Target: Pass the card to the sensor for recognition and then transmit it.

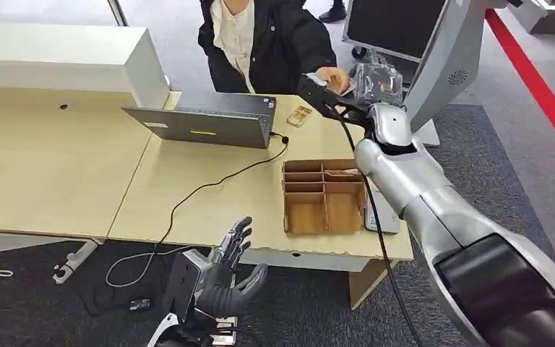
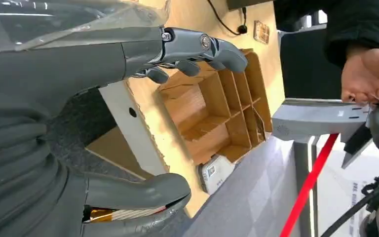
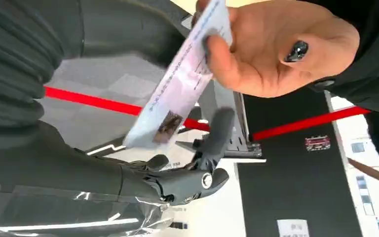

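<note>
Open laptop point(image 1: 206, 119) on table point(image 1: 58, 166), black cable point(image 1: 209, 184) trailing; wooden divided tray point(image 1: 324, 196) near edge.

Wooden divider tray point(image 1: 323, 196) and laptop point(image 1: 209, 119) crowd the table point(image 1: 58, 173).

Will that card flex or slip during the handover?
The card looks thin, flat and unbent, so probably stiff and light. Its glossy face may be slippery. The person's hand already pinches one end, beside the right hand.
</note>
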